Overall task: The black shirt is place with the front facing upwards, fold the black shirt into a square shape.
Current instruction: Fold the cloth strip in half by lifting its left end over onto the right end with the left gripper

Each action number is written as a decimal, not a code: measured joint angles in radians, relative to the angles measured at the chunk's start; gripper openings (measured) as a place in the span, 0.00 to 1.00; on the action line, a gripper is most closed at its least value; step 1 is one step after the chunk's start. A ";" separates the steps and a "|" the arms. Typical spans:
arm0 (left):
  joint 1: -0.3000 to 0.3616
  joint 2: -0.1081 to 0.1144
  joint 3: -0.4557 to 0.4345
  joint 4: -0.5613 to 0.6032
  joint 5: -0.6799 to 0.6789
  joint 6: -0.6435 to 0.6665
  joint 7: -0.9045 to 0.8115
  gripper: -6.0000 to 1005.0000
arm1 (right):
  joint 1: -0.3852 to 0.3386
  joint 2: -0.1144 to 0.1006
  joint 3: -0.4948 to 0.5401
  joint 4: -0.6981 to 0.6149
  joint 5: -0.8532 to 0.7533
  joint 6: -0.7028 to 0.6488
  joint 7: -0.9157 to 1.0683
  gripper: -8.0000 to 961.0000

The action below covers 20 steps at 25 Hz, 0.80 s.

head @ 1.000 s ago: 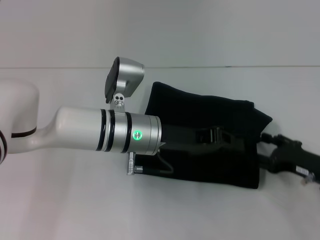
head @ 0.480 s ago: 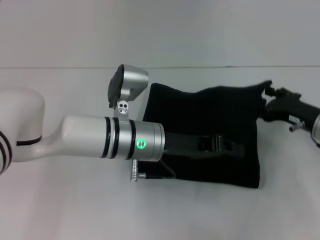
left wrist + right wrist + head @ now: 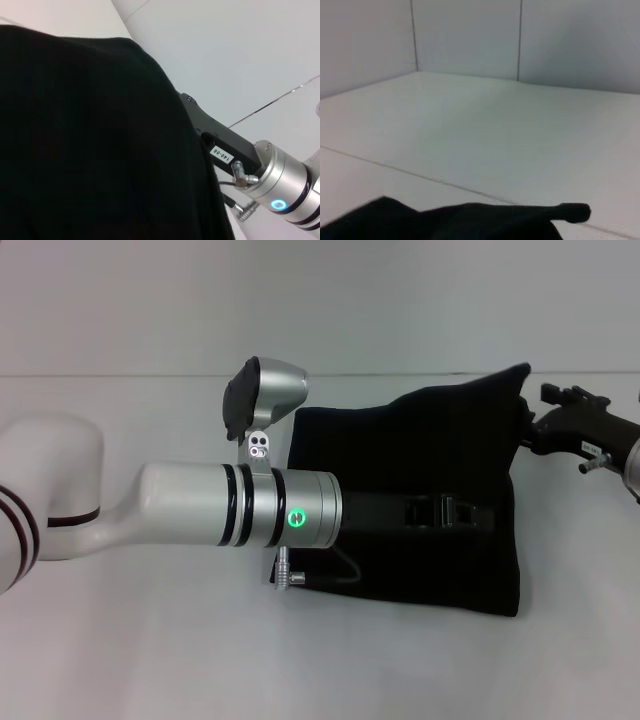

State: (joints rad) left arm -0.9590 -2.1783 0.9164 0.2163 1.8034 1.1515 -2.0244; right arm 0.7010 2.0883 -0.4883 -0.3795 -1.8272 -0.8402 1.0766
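White and bare, the worktop (image 3: 150,640) runs back to a pale wall, and your plain black soft cloth shirt (image 3: 420,560) lies towards its right side, already folded down to a rough block. Over the last second the right hand (image 3: 535,430) has swung from the near right side of the cloth up to its far right corner, and that corner now stands lifted in a peak where it lay flat before. Whether the right hand is clamped on that corner you cannot tell, as the fingers themselves are hidden behind the cloth. Your left hand (image 3: 450,512) has slid a little further along the middle of the shirt, held clear of the table; whether its fingers are apart or together you cannot tell. My judgement: another fold is starting, with the left hand up off the table.
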 joint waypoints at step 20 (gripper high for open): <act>0.005 0.000 0.047 -0.033 -0.057 0.015 0.006 0.16 | -0.173 -0.005 0.106 0.012 0.277 0.017 0.007 0.95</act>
State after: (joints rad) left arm -0.9541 -2.1782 0.9636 0.1835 1.7463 1.1665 -2.0180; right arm 0.5279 2.0835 -0.3821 -0.3675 -1.5497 -0.8232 1.0838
